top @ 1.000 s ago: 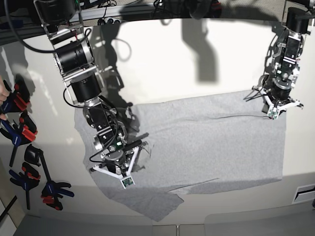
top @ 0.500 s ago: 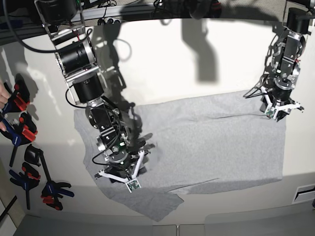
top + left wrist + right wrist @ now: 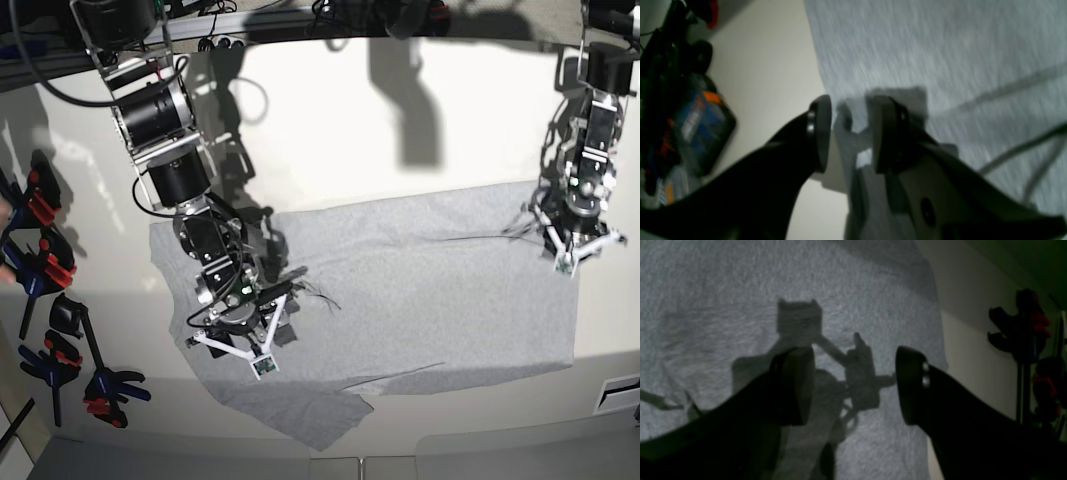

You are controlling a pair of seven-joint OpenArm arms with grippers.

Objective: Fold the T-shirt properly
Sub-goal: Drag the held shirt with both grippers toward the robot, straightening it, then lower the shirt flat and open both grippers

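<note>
cream tabletop, hard shadows, clamps

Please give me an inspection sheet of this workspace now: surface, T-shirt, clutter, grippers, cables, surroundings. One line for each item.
Surface: pale table, strong light with hard arm shadows.
Job's things: grey T-shirt spread flat, plain side up; one sleeve sticks out at the near edge; a few creases; no lettering seen.
Clutter: spring clamps with red and blue grips beside the shirt, on the right arm's side.
Grippers: right gripper open above the cloth, nothing between the jaws; left gripper open over the shirt's edge, holding nothing.
Cables: black cables along the far rail and on the arms.
Surroundings: metal rail at the far edge; the rest is not clear.
</note>
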